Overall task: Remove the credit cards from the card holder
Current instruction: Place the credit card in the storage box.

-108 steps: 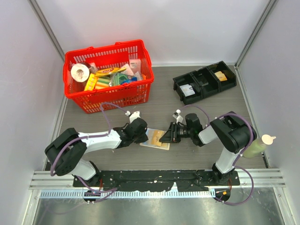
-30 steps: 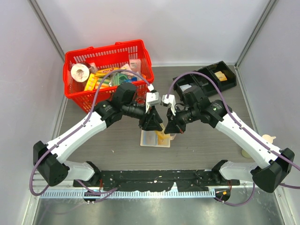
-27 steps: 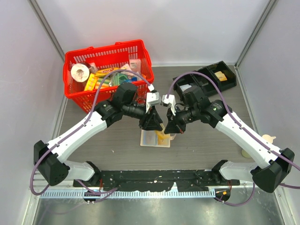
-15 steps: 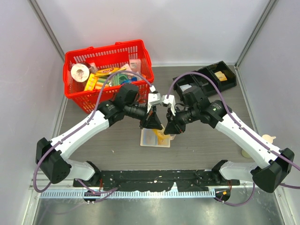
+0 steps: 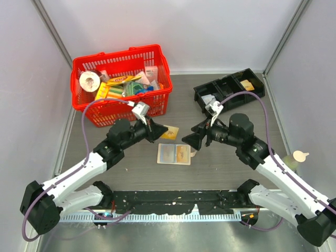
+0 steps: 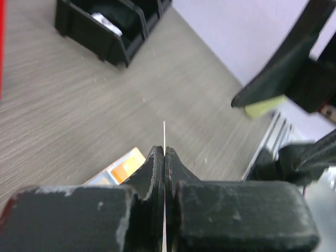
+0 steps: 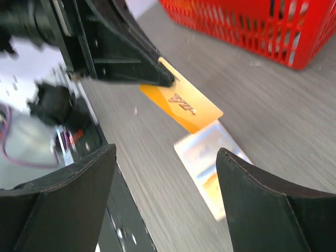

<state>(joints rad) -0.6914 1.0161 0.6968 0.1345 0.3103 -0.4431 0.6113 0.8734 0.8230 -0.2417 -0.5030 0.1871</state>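
Basket [image 5: 121, 52]: one, red, far left, full of packets.
Tray [image 5: 229, 90]: one, black, far right, three compartments.
Card holder [image 5: 174, 154]: one, open, centre.
Cards [image 5: 169, 131]: two, orange, one clamped by left gripper [image 6: 164, 151], one in the card holder.
Right gripper [image 7: 167, 151]: fingers wide apart.

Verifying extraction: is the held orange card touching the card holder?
Apart. The top external view shows the orange card, pinched in the left gripper, with a strip of bare table between it and the card holder lying open.

Red basket [image 5: 125, 108] of groceries, black tray [image 5: 227, 94], perhaps a bottle [image 5: 290, 163]
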